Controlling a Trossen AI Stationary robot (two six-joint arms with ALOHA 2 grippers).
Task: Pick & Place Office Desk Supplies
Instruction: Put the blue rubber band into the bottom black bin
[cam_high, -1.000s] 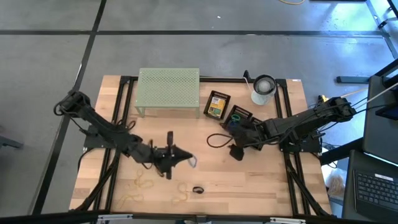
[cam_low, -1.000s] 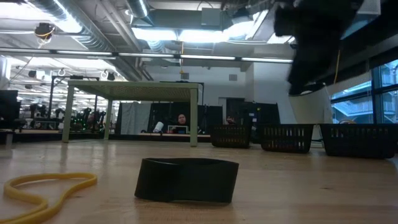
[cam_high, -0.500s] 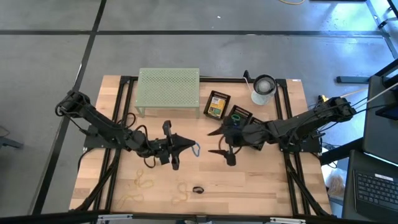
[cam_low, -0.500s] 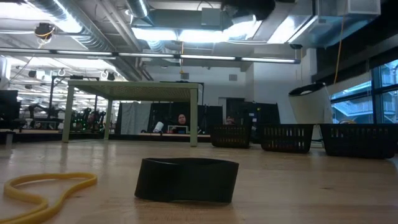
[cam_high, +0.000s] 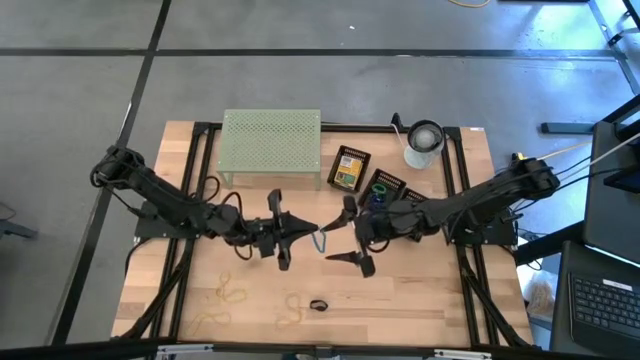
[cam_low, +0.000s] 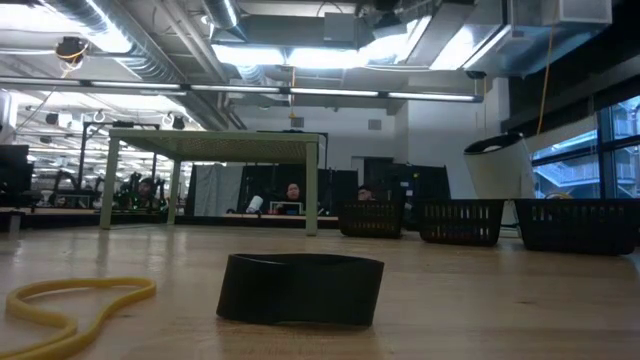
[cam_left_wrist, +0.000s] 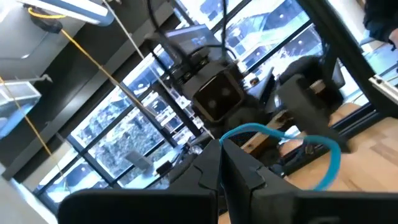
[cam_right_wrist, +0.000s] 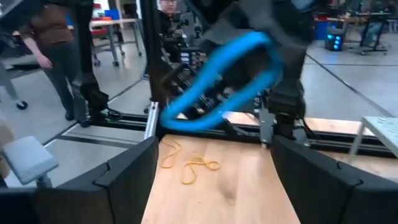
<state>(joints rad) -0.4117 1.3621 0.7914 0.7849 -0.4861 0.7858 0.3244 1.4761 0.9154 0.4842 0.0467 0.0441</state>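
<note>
While my two arms meet near the middle of the overhead frame, my left gripper (cam_high: 308, 236) is pinched shut on a blue rubber band (cam_high: 321, 241), which hangs in the air between both claws above the table (cam_high: 430, 300). From my left wrist camera the closed fingers (cam_left_wrist: 233, 167) clamp one end of that band (cam_left_wrist: 298, 138), its loop curving away toward the other arm. My right gripper (cam_high: 350, 235) sits just right of the band with its fingers spread wide, one pointing to the upper part of the frame and one to the lower; in its own wrist view the blue loop (cam_right_wrist: 217, 78) floats between and beyond the parted fingers (cam_right_wrist: 127, 177). Lower left on the table lie tan rubber bands (cam_high: 232, 293), and a black band (cam_high: 319, 305) rests near the bottom centre. One yellow box in a black basket sits upper centre, just right of the green perforated rack (cam_high: 271, 140), with a white cup (cam_high: 423, 143) further right.
</note>
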